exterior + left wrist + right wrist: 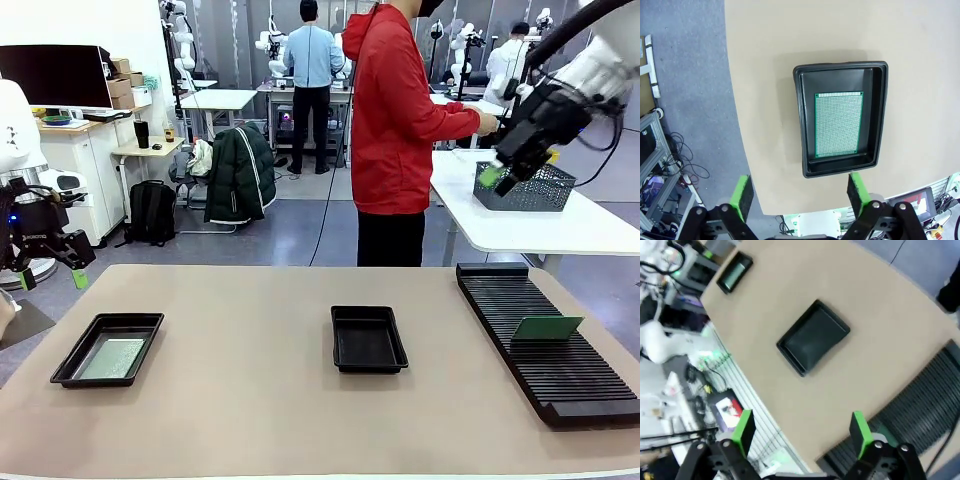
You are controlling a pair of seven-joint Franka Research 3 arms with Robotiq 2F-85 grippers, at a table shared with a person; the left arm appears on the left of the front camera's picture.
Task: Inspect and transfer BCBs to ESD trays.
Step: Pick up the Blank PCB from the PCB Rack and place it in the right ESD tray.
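A black ESD tray [70, 362] at the table's left holds one flat green BCB [112, 358]; in the left wrist view that tray [802, 125] and its board [838, 125] lie straight below. A second tray [368, 338] at mid-table holds nothing and appears in the right wrist view [813, 336]. Another BCB [546, 327] stands on edge in the black slotted rack [560, 375]. My left gripper [52, 278] hangs open off the table's left edge, its fingers [742, 195] bare. My right gripper [505, 180] is raised high at the right, open, fingers [861, 432] bare.
A person in a red hoodie [400, 120] stands beyond the far edge, turned toward a white side table with a grey wire mesh basket [525, 188]. The rack [920, 425] runs along the table's right side. Bare tabletop lies between the trays.
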